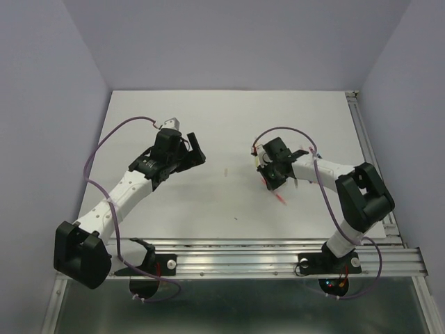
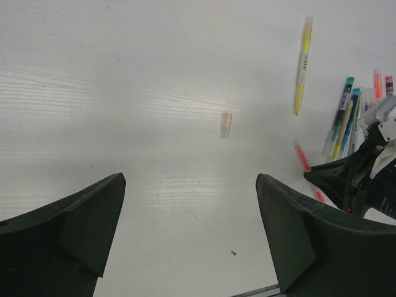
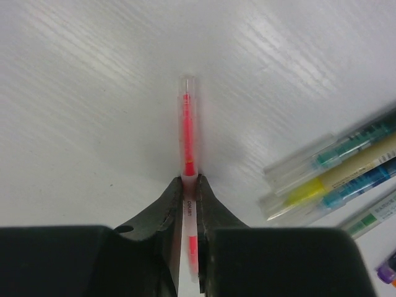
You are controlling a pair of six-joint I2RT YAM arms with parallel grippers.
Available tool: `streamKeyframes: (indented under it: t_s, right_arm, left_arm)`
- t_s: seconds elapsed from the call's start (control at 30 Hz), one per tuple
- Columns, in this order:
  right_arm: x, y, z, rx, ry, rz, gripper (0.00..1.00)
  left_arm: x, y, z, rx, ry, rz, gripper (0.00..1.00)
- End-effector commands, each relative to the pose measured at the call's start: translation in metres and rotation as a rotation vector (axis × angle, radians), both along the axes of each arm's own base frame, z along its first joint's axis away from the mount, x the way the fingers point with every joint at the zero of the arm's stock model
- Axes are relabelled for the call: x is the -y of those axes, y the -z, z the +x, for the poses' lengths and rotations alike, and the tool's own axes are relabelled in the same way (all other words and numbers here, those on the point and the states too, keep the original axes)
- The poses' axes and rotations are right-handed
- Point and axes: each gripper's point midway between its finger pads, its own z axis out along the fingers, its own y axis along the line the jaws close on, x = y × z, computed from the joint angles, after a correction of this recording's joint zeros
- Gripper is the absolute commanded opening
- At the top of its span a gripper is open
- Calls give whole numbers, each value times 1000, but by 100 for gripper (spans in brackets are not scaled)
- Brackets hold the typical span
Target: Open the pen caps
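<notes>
Clamping a red pen point(image 3: 187, 142) in the right gripper point(image 3: 189, 185): fingers point(image 3: 166, 207) narrow, pinching the barrel from both sides, its clear cap point(image 3: 186, 93) sticking out past the tips. It sits low over the table point(image 1: 229, 118), right half, midway between near and far edges. Other pens point(image 3: 328, 176) lie just beside it, toward the right edge. Left gripper point(image 2: 190, 179) hangs wide, gripping nothing. I see one loose cap point(image 2: 226, 125) flat on the tabletop ahead of its fingers, apart from them.
</notes>
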Motion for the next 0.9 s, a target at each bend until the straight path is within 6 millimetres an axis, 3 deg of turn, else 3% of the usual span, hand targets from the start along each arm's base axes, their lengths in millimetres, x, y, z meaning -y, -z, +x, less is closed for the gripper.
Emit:
streamKeyframes:
  t_s: [0.0,0.17,0.2,0.27,0.3,0.4,0.57,0.7,0.87]
  right_arm:
    - [-16,-8,-21,-21,-34,67,6]
    - [-33,-48,-14,87,19,212,1]
    - [-41,-73,-7,157,46,288,1]
    - [-47,-96,-3,195,143,390,1]
    - [-51,-121,6,263,195,466,1]
    - [-60,-155,14,293,328,621,1]
    - [-53,-189,33,307,653,809,1]
    - [-62,-215,36,273,749,999,1]
    - [-59,-220,38,247,852,1086,1]
  left_arm:
    - [2,-22,6,62,12,-16,99]
    - [21,-23,-5,72,116,-99,99]
    - [28,-25,-10,73,159,-132,99]
    - [39,-31,-16,108,218,-180,99]
    - [45,-35,-19,122,246,-204,99]
    - [71,-51,-39,180,384,-294,99]
    - [107,-78,-65,286,562,-399,99]
    - [127,-92,-78,328,658,-473,99]
    - [149,-92,-85,316,722,-492,99]
